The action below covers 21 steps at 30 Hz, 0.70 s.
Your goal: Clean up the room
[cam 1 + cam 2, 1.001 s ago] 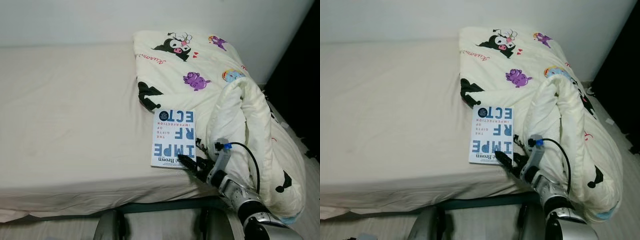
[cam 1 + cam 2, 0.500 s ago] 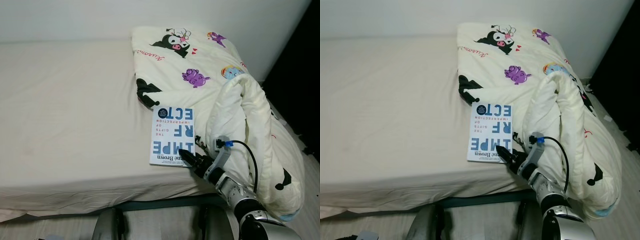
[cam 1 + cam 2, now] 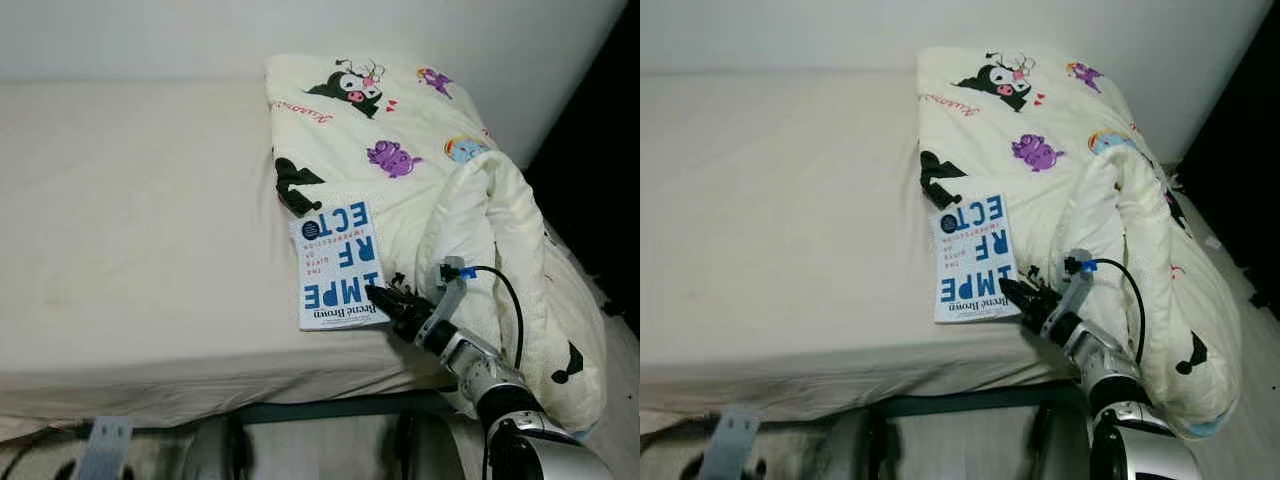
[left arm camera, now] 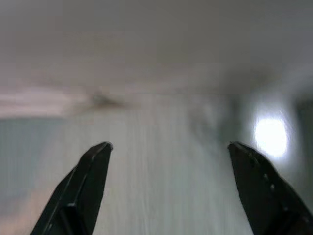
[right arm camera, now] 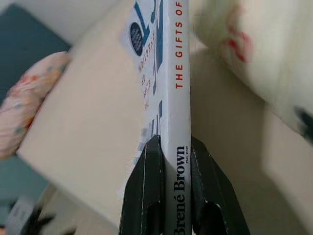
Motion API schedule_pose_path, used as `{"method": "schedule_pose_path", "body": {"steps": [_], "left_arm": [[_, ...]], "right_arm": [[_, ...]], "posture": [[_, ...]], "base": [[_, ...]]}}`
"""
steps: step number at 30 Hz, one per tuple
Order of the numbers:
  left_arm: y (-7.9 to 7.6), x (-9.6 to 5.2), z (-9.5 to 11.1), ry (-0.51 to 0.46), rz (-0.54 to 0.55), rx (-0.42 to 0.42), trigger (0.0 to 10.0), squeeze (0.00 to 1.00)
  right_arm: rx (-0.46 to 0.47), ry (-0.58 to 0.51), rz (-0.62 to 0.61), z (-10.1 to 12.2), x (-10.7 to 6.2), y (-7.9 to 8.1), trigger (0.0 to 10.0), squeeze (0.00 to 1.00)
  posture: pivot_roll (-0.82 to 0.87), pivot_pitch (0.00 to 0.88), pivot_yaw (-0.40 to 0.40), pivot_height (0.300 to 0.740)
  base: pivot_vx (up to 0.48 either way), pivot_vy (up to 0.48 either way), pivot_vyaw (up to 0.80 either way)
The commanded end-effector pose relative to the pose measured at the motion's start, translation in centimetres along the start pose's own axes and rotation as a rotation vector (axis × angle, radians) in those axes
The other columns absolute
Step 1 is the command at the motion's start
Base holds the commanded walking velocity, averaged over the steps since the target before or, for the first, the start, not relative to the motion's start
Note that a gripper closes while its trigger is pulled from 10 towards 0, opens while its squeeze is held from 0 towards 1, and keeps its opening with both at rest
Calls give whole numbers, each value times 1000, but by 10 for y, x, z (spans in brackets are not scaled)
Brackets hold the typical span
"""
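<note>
A white book with large blue letters (image 3: 339,264) lies near the front edge of the bed (image 3: 140,230), beside the cartoon-print comforter (image 3: 430,150). My right gripper (image 3: 379,298) is shut on the book's near right corner, at the spine end. In the right wrist view the two black fingers (image 5: 143,182) clamp the book's spine (image 5: 176,98), one on each cover. The far end of the book is tilted up and turned a little to the left. My left gripper (image 4: 168,147) is open in the left wrist view, over a blurred pale surface.
The comforter is bunched into a thick roll (image 3: 500,250) along the bed's right side and hangs over the corner. The beige mattress stretches left of the book. A dark gap (image 3: 600,150) lies right of the bed. A grey bracket (image 3: 100,445) sits low at the front.
The right gripper has closed on the book's corner and lifted and rotated the book counterclockwise a little. The head camera shifted slightly.
</note>
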<state>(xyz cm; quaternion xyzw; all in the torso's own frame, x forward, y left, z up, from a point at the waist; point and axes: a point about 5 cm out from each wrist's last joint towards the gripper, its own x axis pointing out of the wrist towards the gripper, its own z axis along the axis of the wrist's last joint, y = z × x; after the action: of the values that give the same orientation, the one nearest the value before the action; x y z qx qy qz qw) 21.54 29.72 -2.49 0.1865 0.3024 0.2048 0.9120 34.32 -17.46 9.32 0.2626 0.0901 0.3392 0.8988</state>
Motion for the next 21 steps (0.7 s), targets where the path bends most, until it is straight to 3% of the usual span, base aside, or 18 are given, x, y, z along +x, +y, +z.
{"method": "schedule_pose_path", "body": {"steps": [1,3,4,6,8,10,11,12,14,15,16,17,18,19,20,21], "left_arm": [[22,11,29,-82,108,-105,10000,0],[33,19,78,-239,141,-240,10000,0],[33,19,78,-239,141,-240,10000,0],[49,20,139,-449,141,-380,10000,0],[49,20,139,-449,141,-380,10000,0],[73,11,190,-644,168,-449,10000,0],[73,11,190,-644,168,-449,10000,0],[87,7,206,-699,200,-459,10000,0],[95,5,215,-722,225,-443,10000,0],[96,7,224,-695,210,-265,10000,0],[96,7,224,-695,210,-265,10000,0],[95,10,228,-658,185,-109,10000,0],[83,10,232,-645,73,113,10000,0],[66,11,228,-598,-94,390,10000,0],[51,9,216,-529,-278,602,10000,0],[40,4,198,-447,-473,758,10000,0]], "right_arm": [[-21,-21,118,10,7,12,0,0],[-37,-30,214,16,11,24,0,0],[-37,-30,214,16,11,24,0,0],[-57,-48,309,26,14,37,0,0],[-57,-48,309,26,14,37,0,0],[-83,-66,370,35,15,47,0,0],[-83,-66,370,35,15,47,0,0],[-98,-76,382,39,15,49,0,0],[-106,-82,384,42,15,50,0,0],[-121,-88,374,45,15,49,0,0],[-121,-88,374,45,15,49,0,0],[-128,-93,365,47,14,48,0,0],[-135,-97,355,48,13,47,0,0],[-140,-98,344,49,11,46,0,0],[-142,-98,338,50,10,45,0,0],[-143,-102,332,52,9,45,0,0]], "posture": [[89,76,-34,492],[91,62,-40,492],[91,62,-40,492],[89,40,-46,492],[89,40,-46,492],[86,26,-48,492],[86,26,-48,492],[83,14,-49,492],[81,8,-49,492],[78,0,-49,492],[78,0,-49,492],[78,0,-49,492],[80,0,-52,492],[77,0,-53,492],[79,0,-54,492],[79,0,-54,492]], "base": [[0,0,0],[0,0,0],[0,0,0],[0,0,0],[0,0,0],[0,0,0],[0,0,0],[0,0,0],[0,0,0],[0,0,0],[0,0,0],[0,0,0],[0,0,0],[0,0,0],[0,0,0],[0,0,0]]}}
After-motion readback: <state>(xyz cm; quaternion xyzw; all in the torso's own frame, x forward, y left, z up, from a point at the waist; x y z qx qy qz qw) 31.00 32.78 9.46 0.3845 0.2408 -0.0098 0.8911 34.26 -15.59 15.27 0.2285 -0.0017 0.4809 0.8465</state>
